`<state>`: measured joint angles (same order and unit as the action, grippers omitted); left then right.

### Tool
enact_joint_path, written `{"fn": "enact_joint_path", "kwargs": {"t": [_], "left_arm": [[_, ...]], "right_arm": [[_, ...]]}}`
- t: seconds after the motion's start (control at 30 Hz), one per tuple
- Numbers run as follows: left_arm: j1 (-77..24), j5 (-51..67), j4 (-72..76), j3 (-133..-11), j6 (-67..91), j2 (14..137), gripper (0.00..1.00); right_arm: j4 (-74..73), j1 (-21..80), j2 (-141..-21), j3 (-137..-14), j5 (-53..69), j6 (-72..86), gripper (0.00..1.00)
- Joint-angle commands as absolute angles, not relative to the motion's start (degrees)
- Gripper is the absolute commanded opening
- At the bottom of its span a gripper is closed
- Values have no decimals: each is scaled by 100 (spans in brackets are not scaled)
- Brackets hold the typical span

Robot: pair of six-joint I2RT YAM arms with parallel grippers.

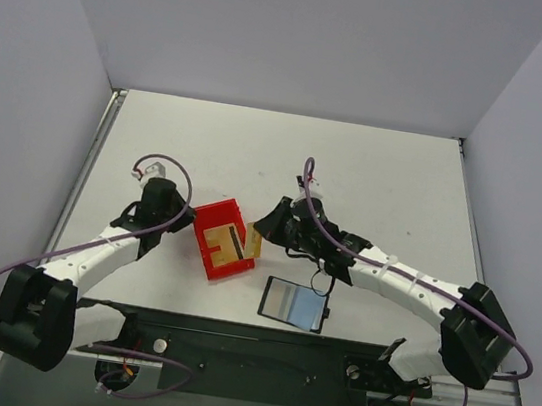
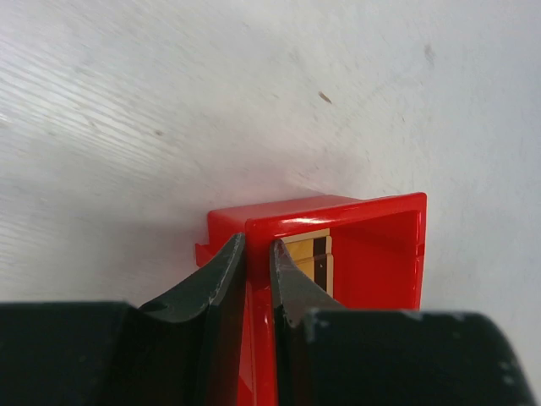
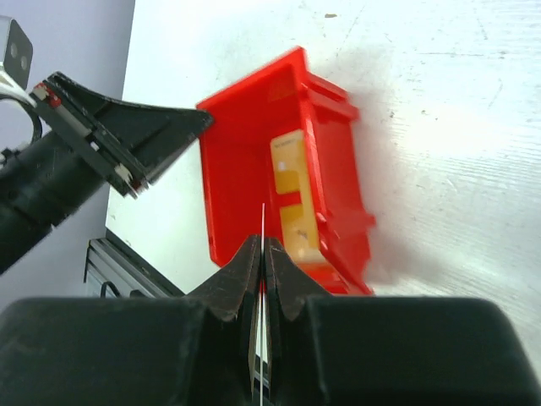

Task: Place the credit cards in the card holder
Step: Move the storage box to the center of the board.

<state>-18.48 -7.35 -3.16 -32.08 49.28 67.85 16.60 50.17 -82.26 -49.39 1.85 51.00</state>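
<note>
Credit cards (image 3: 292, 196) lie gold-tan inside the red plastic bin (image 1: 215, 226), and one thin card (image 3: 263, 220), seen edge-on, is pinched between the closed fingers of the right gripper (image 3: 262, 245) at the bin's edge. The left gripper (image 2: 256, 245) clamps the bin's wall in a narrow grip. The card holder (image 1: 292, 303) lies open on the table (image 1: 385, 179) near the bin, pale inside up.

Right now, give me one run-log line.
left fingers: clamped on red bin wall | right fingers: shut on credit card | card holder: lying open
</note>
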Motion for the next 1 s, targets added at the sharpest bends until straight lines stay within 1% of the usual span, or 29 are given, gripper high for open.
{"fn": "enact_joint_path", "kwargs": {"t": [0.0,0.1,0.23,0.3,0.33,0.37,0.4,0.43,0.47,0.53,0.6,0.63,0.7,0.8,0.87,0.97], "left_arm": [[-1091,-888,-159,-3252,4851,6846,0],[-643,-835,-88,-3226,4878,6934,0],[-317,-774,-88,-3287,4887,7136,0],[-238,-695,158,-3313,4887,7154,15],[-229,-686,167,-3331,4887,7146,31],[-229,-642,219,-3322,4895,7111,38],[-229,-607,246,-3314,4913,7084,50],[-237,-554,281,-3313,4913,7023,55],[-237,-545,264,-3348,4913,6996,64],[-246,-527,167,-3436,4878,6900,73],[-255,-492,44,-3515,4852,6759,77],[-255,-466,9,-3550,4834,6654,78],[-290,-475,-244,-3630,4799,6444,79],[-377,-492,-386,-3709,4781,6144,79],[-457,-492,-509,-3788,4755,5986,79],[-597,-449,-668,-3911,4702,5775,79]], "right_arm": [[1627,4799,-7578,-4598,18,4781,0],[1442,4571,-7278,-4456,18,4676,0],[1318,4255,-6839,-4228,157,4422,0],[1318,4061,-6663,-4149,438,4246,0],[1327,3913,-6558,-4122,640,4184,0],[1371,3833,-6522,-4079,946,4123,0],[1388,3658,-6443,-4052,1123,4105,0],[1406,3587,-6408,-4026,1403,4104,0],[1406,3429,-6390,-4017,1511,4122,0],[1354,3227,-6390,-4025,1775,4280,0],[1082,3007,-6424,-4069,1741,4692,0],[603,2936,-6434,-4148,1453,5207,0],[265,2647,-6442,-4149,1318,6181,0],[500,2575,-6311,-3930,1301,7545,0],[939,2575,-6118,-3649,1231,8292,0],[993,2505,-5942,-3516,1186,8885,0]]}}
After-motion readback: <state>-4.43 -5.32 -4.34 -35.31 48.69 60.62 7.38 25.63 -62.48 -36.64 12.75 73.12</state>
